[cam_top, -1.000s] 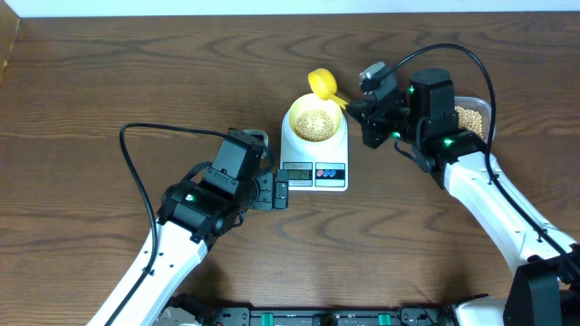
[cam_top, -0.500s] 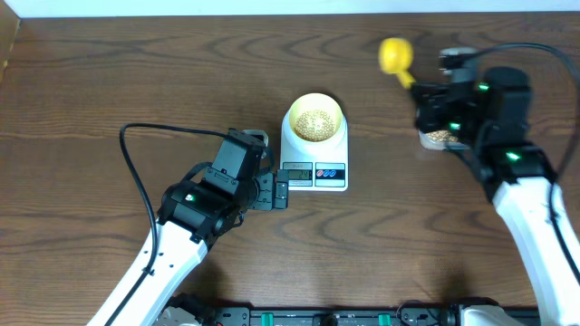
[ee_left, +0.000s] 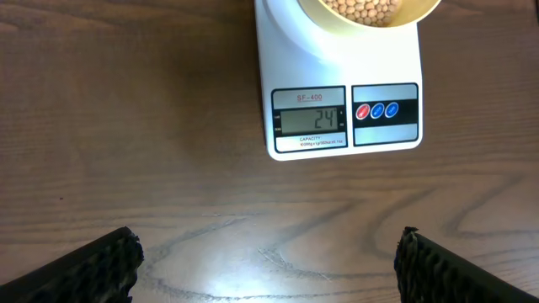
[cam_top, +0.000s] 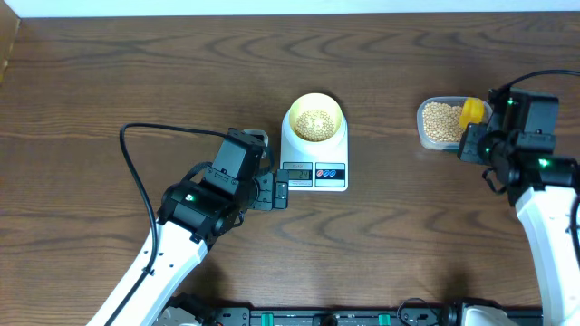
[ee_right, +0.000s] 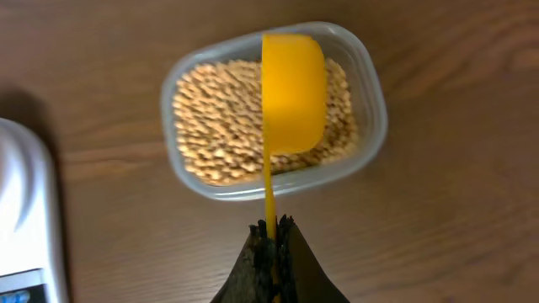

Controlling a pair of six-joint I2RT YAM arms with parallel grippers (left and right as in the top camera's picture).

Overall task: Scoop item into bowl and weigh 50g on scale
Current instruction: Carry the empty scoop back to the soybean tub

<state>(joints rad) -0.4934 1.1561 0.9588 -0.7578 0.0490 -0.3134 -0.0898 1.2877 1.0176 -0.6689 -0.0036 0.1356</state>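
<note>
A pale yellow bowl (cam_top: pixel 314 117) holding tan beans (cam_top: pixel 314 122) sits on the white scale (cam_top: pixel 313 172); in the left wrist view the scale's display (ee_left: pixel 309 121) reads 24 and the bowl (ee_left: pixel 370 12) is cut off at the top edge. My right gripper (ee_right: pixel 271 229) is shut on the thin handle of a yellow scoop (ee_right: pixel 292 91), whose cup hangs over the beans (ee_right: pixel 215 118) in the clear tub (ee_right: pixel 370 101). From overhead the scoop (cam_top: pixel 471 113) is at the tub's right end. My left gripper (ee_left: pixel 265 261) stands open over bare wood, just in front of the scale.
The clear tub (cam_top: pixel 423 131) of beans stands on the table to the right of the scale. A black cable (cam_top: pixel 136 172) loops over the wood on the left. The table's far edge (cam_top: pixel 272 13) runs along the top.
My right arm has swung the scoop away from the bowl, rightward across the table, and now holds it over the tub. The left arm has not moved.
</note>
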